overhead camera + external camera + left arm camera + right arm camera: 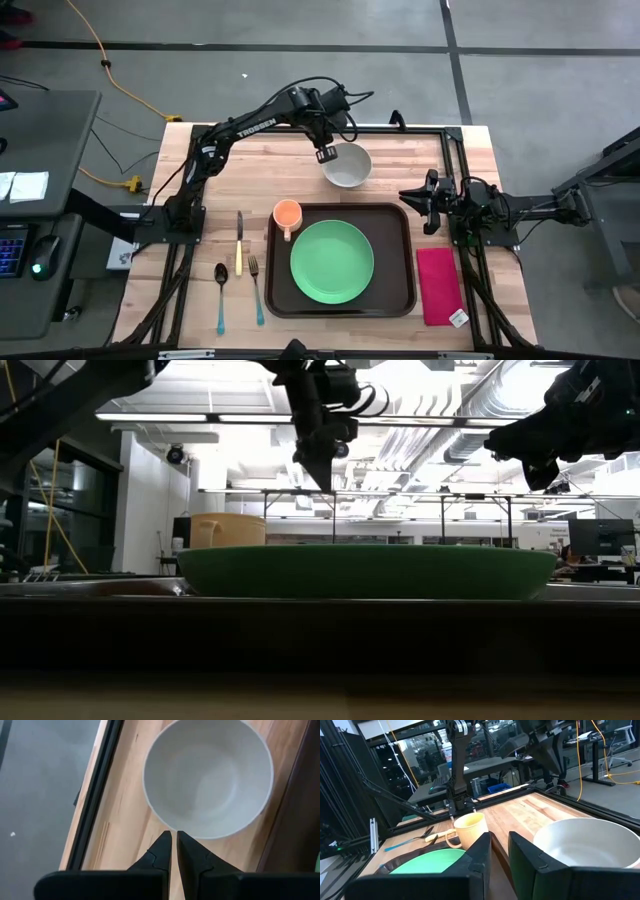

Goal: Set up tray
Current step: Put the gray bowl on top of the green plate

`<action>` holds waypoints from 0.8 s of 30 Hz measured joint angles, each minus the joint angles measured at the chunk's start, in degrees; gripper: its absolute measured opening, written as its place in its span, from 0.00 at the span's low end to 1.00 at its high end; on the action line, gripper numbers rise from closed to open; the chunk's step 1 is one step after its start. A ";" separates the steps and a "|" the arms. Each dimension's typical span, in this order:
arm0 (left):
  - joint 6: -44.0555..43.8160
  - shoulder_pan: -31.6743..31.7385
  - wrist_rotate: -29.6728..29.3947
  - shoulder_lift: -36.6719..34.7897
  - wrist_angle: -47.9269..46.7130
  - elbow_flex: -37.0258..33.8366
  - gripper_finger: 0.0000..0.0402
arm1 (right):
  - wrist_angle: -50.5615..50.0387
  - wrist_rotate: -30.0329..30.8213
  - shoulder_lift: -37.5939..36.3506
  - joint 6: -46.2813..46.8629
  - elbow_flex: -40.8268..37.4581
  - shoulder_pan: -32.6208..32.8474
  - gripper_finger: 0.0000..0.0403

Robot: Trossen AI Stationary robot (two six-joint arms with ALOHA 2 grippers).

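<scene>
Fingers nearly closed with only a slit between them and holding nothing, the left gripper (326, 154) hovers above the left rim of a white bowl (347, 165) on the wooden bench (250, 170). The right gripper (412, 195), fingers narrowly parted and empty, waits beside the bowl, over the bench just beyond the tray's far right corner. The dark-brown tray (400, 225) lies at the bench's front centre, carrying a green plate (332, 262) and an orange cup (287, 213). A red napkin (438, 285) lies right of the tray; a knife (239, 247), fork (256, 285) and spoon (221, 292) lie left.
</scene>
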 joint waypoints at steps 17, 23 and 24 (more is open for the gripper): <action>-1.21 0.00 3.81 0.00 -0.04 0.00 0.14 | -0.02 -0.01 0.00 0.00 0.00 -0.02 0.12; -0.78 0.00 4.87 0.00 -0.03 0.00 0.14 | -0.02 0.00 0.00 0.00 0.00 -0.01 0.11; -0.90 0.00 4.85 0.00 -0.02 0.00 0.14 | -0.02 0.00 0.00 0.00 0.00 -0.01 0.12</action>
